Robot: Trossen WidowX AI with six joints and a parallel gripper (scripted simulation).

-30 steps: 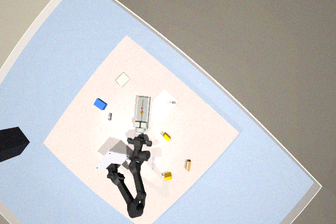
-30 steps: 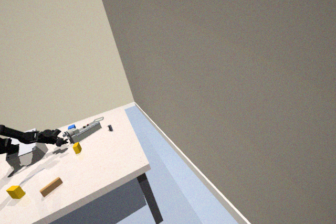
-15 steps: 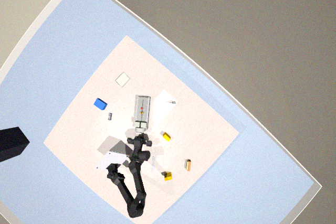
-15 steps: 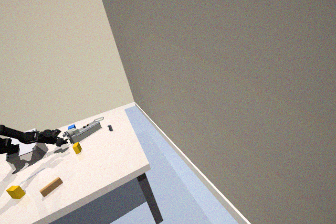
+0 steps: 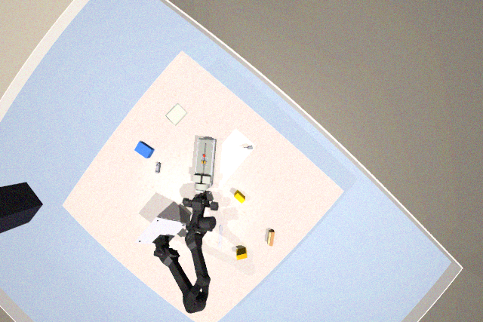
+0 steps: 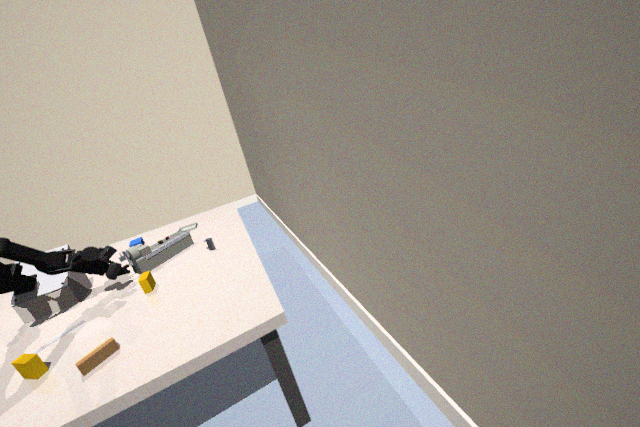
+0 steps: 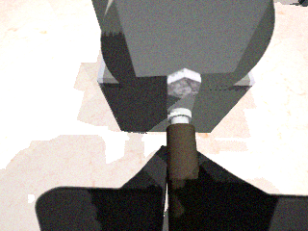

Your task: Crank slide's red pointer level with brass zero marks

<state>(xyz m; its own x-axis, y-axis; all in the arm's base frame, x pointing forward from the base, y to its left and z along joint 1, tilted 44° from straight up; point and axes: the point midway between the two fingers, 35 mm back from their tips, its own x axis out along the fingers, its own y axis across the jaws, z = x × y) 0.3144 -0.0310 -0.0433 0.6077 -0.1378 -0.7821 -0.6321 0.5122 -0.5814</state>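
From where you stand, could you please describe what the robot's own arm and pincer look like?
The arm is matte black all over, with slim, straight links between chunky, angular joints. Its pincer is black too, with two broad fingers tapering toward their tips. I can make out no cables or markings.

Pale table [image 5: 218,96] [image 6: 206,303] bearing blue block [image 5: 143,149] [image 6: 136,242].

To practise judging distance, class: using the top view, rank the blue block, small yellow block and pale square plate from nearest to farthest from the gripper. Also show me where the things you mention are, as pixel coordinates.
1. Small yellow block [image 5: 239,197] [image 6: 147,282], right of the gripper [image 5: 203,194] [image 7: 182,180].
2. Blue block [image 5: 143,149] [image 6: 136,242], upper left.
3. Pale square plate [image 5: 176,115], farthest up.
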